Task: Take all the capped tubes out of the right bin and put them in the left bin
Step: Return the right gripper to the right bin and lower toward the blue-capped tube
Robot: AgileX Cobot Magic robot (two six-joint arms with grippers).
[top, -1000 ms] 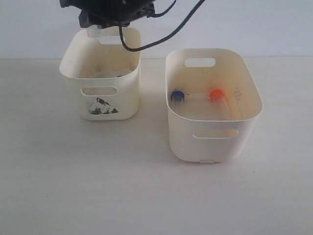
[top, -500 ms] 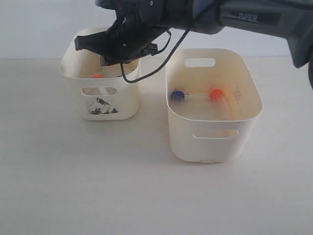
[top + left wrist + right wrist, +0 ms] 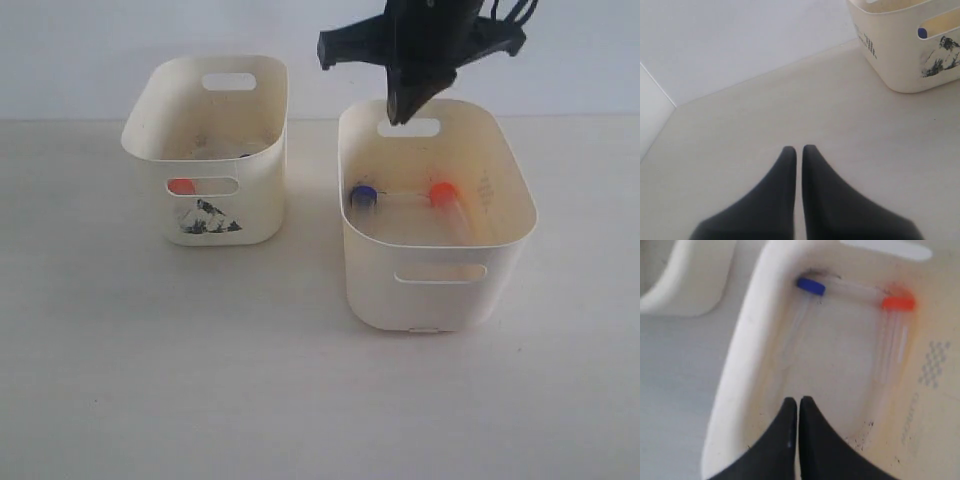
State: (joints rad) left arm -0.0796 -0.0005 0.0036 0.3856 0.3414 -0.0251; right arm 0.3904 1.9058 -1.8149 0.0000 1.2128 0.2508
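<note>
Bins stand apart, side by side, on the desk (image 3: 300, 400). In the exterior view the left bin (image 3: 255, 200) is centre-left of frame with a black mark (image 3: 208, 220) on its front. The right bin (image 3: 380, 270) is centre-right, bigger, with a plain front.

The right pincer (image 3: 401, 112) hangs at top centre-right, its tip just above the right bin's back rim by the handle cut-out, not down inside. From here it reads as one dark wedge and no gap can be made out. The right wrist view settles it: the fingers are pressed together tip to tip with nothing between them, pointing into the right bin.

Three tubes lie on the right bin's floor, one of them between the blue and orange caps. The blue tube (image 3: 363, 194) is against the left wall and the orange tube (image 3: 441, 192) is toward the middle. Only their caps read clearly in the exterior view. The right wrist view also shows faint clear bodies, too blurred to tell exactly how they lie.

In the left bin, the exterior view shows an orange cap (image 3: 180, 186) through the front handle slot. The left wrist view shows a blue cap (image 3: 922, 33) through a slot of the same bin. The exterior view also catches a bit of blue over the front rim.

The left pincer (image 3: 796, 149) shows only in the left wrist view. Its fingers are closed together, holding nothing, over bare desk and well apart from the left bin.
</note>
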